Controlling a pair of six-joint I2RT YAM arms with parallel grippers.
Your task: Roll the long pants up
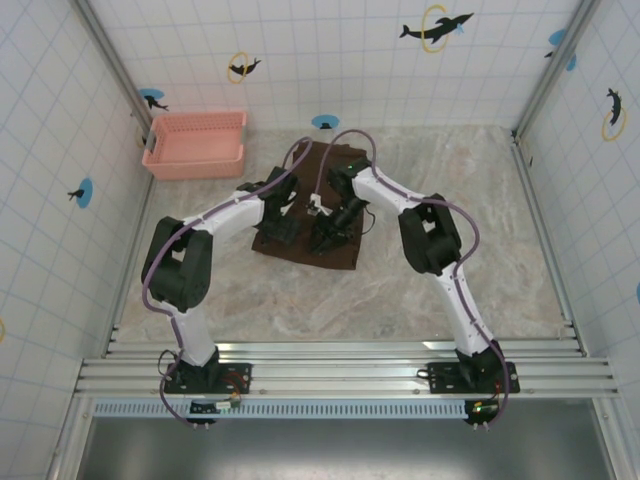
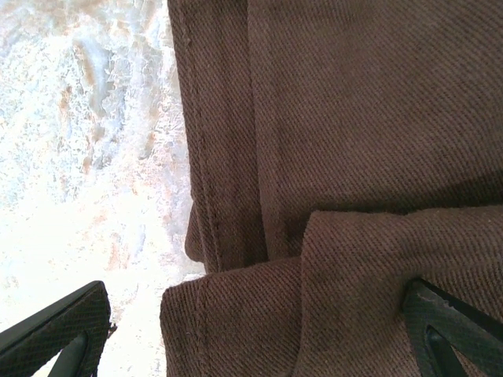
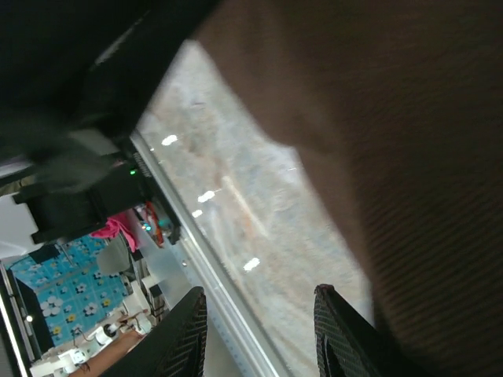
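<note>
Left wrist: left gripper (image 2: pixel 253 314), spread wide (holding nothing), straddles one edge of the long pants (image 2: pixel 369 118).

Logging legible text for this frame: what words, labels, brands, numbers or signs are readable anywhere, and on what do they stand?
None can be read.
The wall stickers are dolphin pictures with rings and carry no lettering.
The long pants and the pink basket show no label or print.
In the right wrist view, the background clutter is too blurred to read.
</note>
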